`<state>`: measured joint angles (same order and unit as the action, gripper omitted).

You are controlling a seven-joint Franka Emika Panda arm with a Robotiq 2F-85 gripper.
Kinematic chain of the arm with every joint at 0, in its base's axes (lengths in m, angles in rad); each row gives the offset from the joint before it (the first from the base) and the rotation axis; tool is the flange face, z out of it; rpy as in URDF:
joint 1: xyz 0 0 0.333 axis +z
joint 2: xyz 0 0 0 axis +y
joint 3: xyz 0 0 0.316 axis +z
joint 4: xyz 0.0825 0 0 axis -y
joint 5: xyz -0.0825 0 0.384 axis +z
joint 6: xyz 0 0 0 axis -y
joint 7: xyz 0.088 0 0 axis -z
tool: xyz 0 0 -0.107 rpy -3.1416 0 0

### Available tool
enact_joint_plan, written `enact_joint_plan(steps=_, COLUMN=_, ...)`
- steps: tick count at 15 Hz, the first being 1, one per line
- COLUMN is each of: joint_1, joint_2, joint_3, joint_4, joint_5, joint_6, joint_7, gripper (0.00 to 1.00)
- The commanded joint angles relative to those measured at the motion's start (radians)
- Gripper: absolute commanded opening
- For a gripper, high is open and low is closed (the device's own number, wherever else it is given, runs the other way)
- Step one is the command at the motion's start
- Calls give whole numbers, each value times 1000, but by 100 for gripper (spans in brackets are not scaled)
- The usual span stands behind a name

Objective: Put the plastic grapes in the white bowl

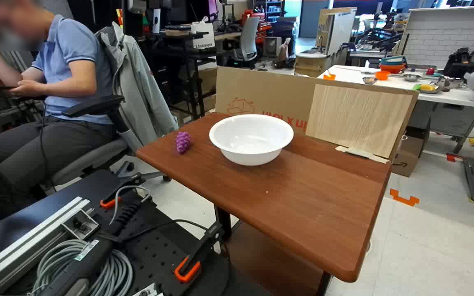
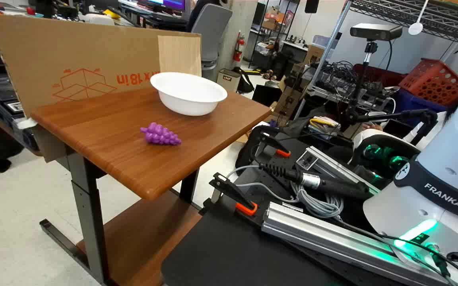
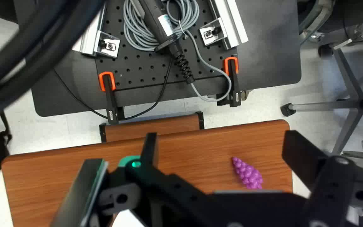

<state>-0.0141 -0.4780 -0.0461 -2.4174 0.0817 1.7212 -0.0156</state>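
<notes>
while the pincer point(image 3: 222, 146) hangs empty w/ its jaws set wide, the purple grapes point(image 3: 247, 173) lie on the tabletop point(image 3: 194, 154), in wrist view framed within that gap but nearer the jaw at pic right. long axis slants diag. to the closing line, narrow tip roughly toward the black bench point(image 3: 269, 56). pincer still well above them. next move prob. wants a small shift + slight twist on the way down so jaws close across the cluster. white bowl point(image 1: 251, 139) upright, near grapes, not touching.
</notes>
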Motion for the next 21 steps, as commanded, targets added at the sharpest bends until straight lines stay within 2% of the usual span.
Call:
enact_joint_plan(steps=1, joint_1=-5, joint_2=0, joint_3=4, joint_4=2, joint_5=1, joint_6=-1, joint_7=-2, gripper=100)
enact_joint_plan(steps=5, joint_1=-5, joint_2=0, joint_3=4, joint_4=2, joint_5=1, joint_6=-1, joint_7=-2, gripper=100)
enact_joint_plan(steps=7, joint_1=5, joint_2=4, joint_3=14, joint_4=5, joint_5=-49, joint_6=-5, joint_7=-53, gripper=100)
enact_joint_plan(steps=15, joint_1=64, joint_2=10, joint_3=4, joint_4=62, joint_5=-194, joint_6=-117, joint_7=-384, gripper=100)
enact_joint_plan(steps=21, joint_1=93, joint_2=-9, joint_3=-1, joint_4=106, joint_5=-345, joint_6=-143, joint_7=-628, gripper=100)
